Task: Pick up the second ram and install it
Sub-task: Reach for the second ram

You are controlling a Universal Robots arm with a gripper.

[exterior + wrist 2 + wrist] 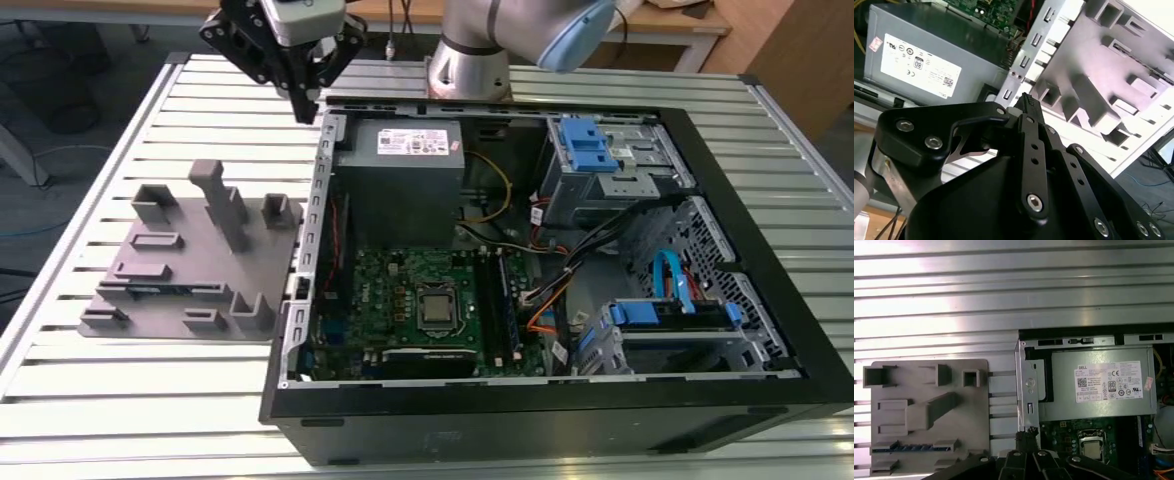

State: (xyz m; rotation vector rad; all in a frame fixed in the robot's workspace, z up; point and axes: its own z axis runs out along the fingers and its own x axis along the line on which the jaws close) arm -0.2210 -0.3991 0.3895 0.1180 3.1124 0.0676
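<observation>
Exterior view: an open computer case point(534, 400) lies on its side on a ribbed metal worktop point(134, 400), its large green motherboard point(387, 290) facing up and a grey power supply point(400, 180) at the far end. To the exterior view's left of the case sits a grey moulded holder point(187, 250) with upright posts and narrow slots, probably there to keep each part at a known spot where the robot can reach it. The second ram point(167, 290), a thin blue-green strip, lies on edge in one of the holder's long slots near its front, well apart from the case; only its upper edge shows. The robot arm point(467, 50) rises from the far side of the worktop, and its black jaws hang high above the case's far corner, just beside the power supply on the exterior view's left. The first wrist view looks straight down from there: the holder point(919, 415) lies to one side with the ram point(909, 446) as a blue line in its slot, and the power supply point(1094, 400) to the other. The second wrist view shows the jaws pressed together at their tips, holding nothing and touching nothing (the power supply point(929, 55) and holder point(1114, 60) lie far beneath them). Judged from this, the ram has not yet been picked up.
</observation>
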